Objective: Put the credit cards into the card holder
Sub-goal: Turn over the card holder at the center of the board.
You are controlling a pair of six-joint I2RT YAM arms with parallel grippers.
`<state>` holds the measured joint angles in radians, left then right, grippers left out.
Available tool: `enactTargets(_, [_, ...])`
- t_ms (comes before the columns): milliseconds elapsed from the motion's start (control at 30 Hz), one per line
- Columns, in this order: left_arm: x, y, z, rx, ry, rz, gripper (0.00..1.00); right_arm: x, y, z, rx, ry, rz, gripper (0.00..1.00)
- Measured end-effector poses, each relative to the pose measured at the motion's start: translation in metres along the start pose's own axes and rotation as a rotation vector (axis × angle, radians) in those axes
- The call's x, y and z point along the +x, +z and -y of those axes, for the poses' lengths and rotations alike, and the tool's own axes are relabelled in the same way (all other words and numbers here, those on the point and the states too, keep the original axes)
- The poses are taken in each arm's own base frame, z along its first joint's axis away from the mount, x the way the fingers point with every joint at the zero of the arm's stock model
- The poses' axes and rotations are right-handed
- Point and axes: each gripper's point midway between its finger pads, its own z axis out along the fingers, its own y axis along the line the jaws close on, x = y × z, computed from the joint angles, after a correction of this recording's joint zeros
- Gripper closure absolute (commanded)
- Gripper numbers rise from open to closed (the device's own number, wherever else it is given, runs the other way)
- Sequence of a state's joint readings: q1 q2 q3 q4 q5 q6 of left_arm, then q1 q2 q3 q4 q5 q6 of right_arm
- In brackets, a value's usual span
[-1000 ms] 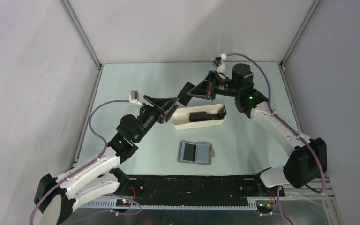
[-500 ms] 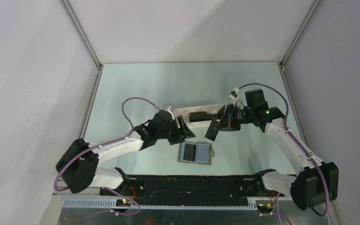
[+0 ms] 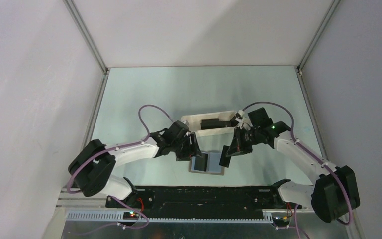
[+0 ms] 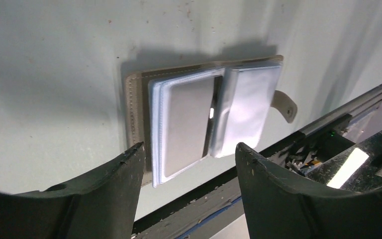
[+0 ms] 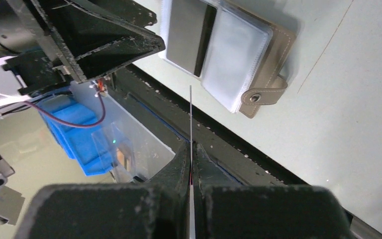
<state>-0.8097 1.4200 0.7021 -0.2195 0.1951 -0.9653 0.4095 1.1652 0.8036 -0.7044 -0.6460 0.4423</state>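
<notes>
Desk (image 3: pixel 144 99): pale green, carrying everything in play.
Tray (image 3: pixel 191 120): long and white, just behind the wallet; dark cards (image 3: pixel 210 123) lying inside, likely the next to fetch.
Left claw (image 4: pixel 189 149): fingers spread apart, gripping nothing, hovering just over the wallet's left half. Best lowered onto that half to pin it, well off the right pocket.
Right claw (image 5: pixel 191 147): pinched together on the held card (image 5: pixel 191 114), poised near the wallet's tab side.
Wallet (image 4: pixel 206 119): open and flat near the desk's front edge, clear pockets facing up, tab to the right. Left pocket seemingly filled already; right one looks free.
Held card: seen edge-on, standing steep, not touching the wallet. Tilt down close to flat, square its edge with the free pocket's mouth, then slide in slowly.
Pocket mouth: exact opening hard to make out. Ease the grip only once the card sits well inside, since a skewed entry could snag the plastic or shove the wallet.
</notes>
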Motion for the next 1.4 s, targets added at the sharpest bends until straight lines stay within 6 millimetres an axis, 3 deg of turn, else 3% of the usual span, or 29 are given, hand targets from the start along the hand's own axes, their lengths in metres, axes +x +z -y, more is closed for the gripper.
enactTargets(233, [0.003, 0.009, -0.006, -0.030, 0.019, -0.028, 0.33, 0.007, 0.025, 0.019, 0.057, -0.003, -0.044, 1.00])
enactTargets(567, [0.002, 0.006, 0.003, -0.008, 0.037, -0.027, 0.38, -0.003, 0.047, 0.031, 0.077, -0.022, -0.035, 1.00])
enactTargets(767, [0.007, 0.007, 0.005, -0.012, 0.050, -0.025, 0.39, 0.013, 0.062, 0.054, 0.136, 0.001, -0.083, 1.00])
enactTargets(1167, [-0.006, -0.016, 0.016, -0.017, 0.079, 0.085, 0.37, 0.022, 0.072, 0.059, 0.148, -0.005, -0.117, 1.00])
enactTargets(1400, [-0.005, -0.006, 0.021, -0.037, 0.088, 0.058, 0.38, 0.022, 0.072, 0.059, 0.148, -0.006, -0.118, 1.00])
